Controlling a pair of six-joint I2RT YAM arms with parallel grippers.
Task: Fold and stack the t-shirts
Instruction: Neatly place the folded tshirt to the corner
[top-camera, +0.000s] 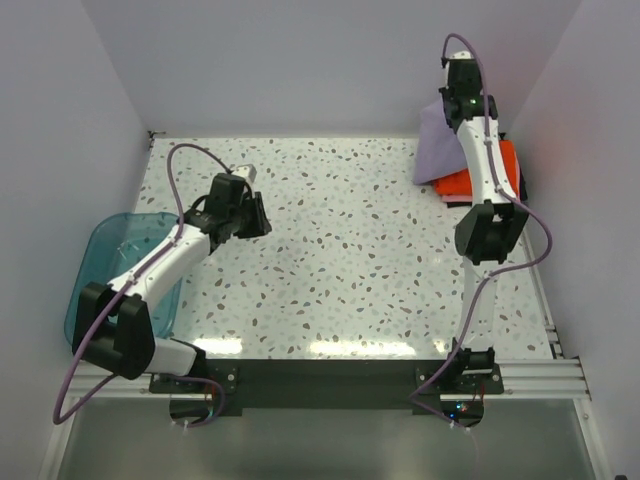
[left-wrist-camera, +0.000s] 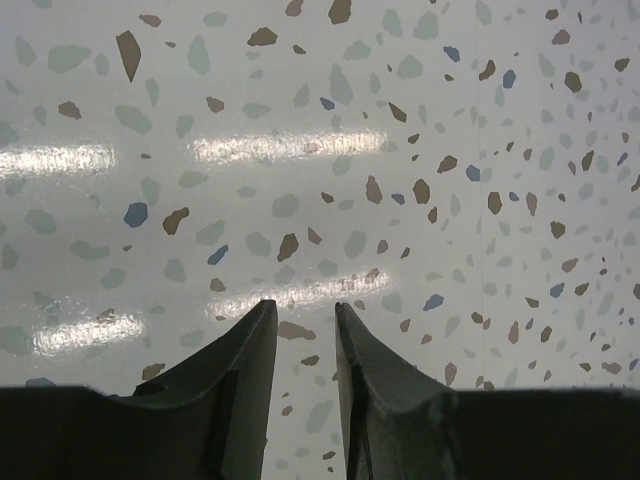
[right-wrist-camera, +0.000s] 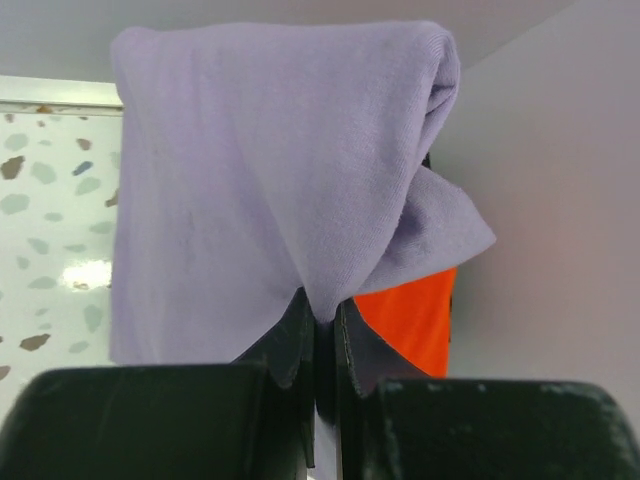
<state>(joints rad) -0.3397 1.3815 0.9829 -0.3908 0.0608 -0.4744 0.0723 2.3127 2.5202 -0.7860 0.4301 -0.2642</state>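
My right gripper (right-wrist-camera: 325, 315) is shut on a pinch of the lavender-purple t-shirt (right-wrist-camera: 260, 170), which hangs bunched from the jaws above the table's far right corner. In the top view this t-shirt (top-camera: 432, 150) droops beside the raised right gripper (top-camera: 450, 105). Beneath it the orange-red t-shirt (top-camera: 500, 170) lies flat against the right wall and also shows behind the cloth as an orange-red t-shirt patch (right-wrist-camera: 410, 320). My left gripper (top-camera: 262, 215) hovers over the bare speckled table at mid-left. Its jaws (left-wrist-camera: 305, 305) stand apart with nothing between them.
A teal translucent tub (top-camera: 110, 260) stands at the table's left edge beside the left arm. White walls close the table on the left, back and right. The speckled tabletop (top-camera: 350, 250) stretches between the two arms.
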